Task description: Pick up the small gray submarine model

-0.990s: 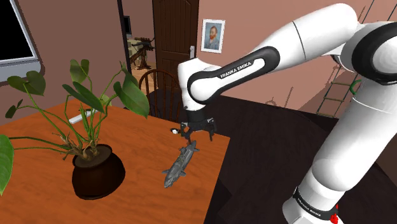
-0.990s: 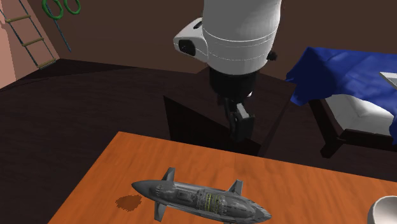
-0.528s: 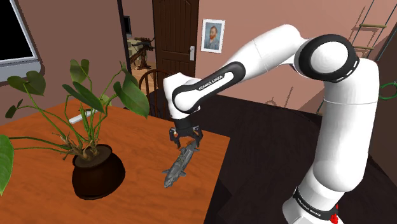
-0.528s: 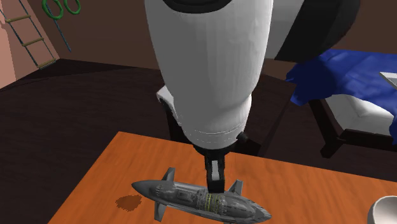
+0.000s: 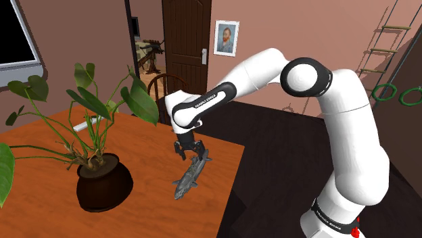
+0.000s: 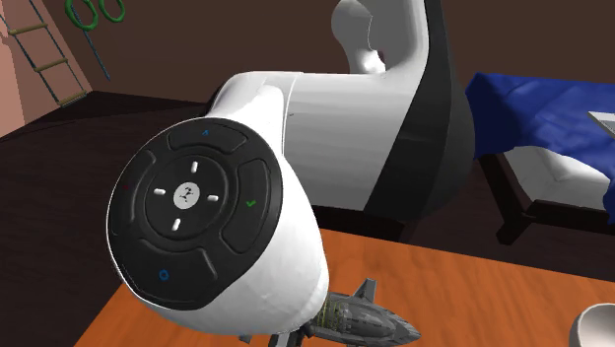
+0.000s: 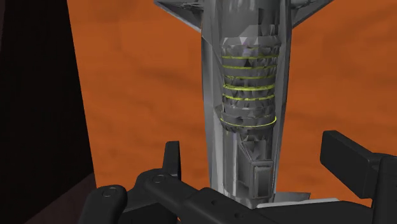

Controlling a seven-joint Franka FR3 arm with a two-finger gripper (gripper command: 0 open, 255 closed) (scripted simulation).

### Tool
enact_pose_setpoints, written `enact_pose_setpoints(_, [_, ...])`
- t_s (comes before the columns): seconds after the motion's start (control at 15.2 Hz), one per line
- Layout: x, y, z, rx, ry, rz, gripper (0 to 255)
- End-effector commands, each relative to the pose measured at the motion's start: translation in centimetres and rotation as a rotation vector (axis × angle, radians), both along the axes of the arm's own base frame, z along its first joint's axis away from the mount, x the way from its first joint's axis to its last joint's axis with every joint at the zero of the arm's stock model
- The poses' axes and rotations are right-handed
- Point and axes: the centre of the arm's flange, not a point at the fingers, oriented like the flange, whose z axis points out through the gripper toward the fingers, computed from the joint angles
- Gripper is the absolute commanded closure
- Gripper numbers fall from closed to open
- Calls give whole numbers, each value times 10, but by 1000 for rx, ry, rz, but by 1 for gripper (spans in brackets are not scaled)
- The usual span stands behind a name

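Submarine model (image 5: 191,174), gray with fins and a band of yellow-green rings around its hull, lies flat on the orange-brown wooden table (image 5: 40,203) close to the edge that borders the dark floor, well apart from the potted plant (image 5: 95,169) toward the shoulder view's left. The end effector (image 5: 191,154) hangs low over one end of the model, pointing down at it. In the wrist view the submarine model (image 7: 248,95) runs lengthwise away from the end effector (image 7: 254,149), whose two black fingers stand wide apart, one on each side of the hull, with table showing in the gap on both sides; they appear to grasp nothing, though how near the tips are to the tabletop is hard to judge. In the second exterior view the arm's wrist (image 6: 197,212), with its round dark button panel, covers most of the model (image 6: 360,317). Behind it stands a bed (image 6: 552,108) with a blue cover.
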Motion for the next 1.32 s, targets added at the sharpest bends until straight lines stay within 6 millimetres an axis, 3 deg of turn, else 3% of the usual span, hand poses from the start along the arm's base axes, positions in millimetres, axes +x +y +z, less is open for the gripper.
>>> enact_pose_setpoints(0.0, [0, -1, -13, -3, 0, -7, 0])
enact_pose_setpoints(0.4, [0, -1, -38, -3, 0, -7, 0])
enact_pose_setpoints(0.46, [0, -1, -38, -3, 0, -7, 255])
enact_pose_setpoints(1.06, [0, -1, -38, -3, 0, -7, 255])
enact_pose_setpoints(1.25, [0, -1, -22, -3, 0, -7, 255])
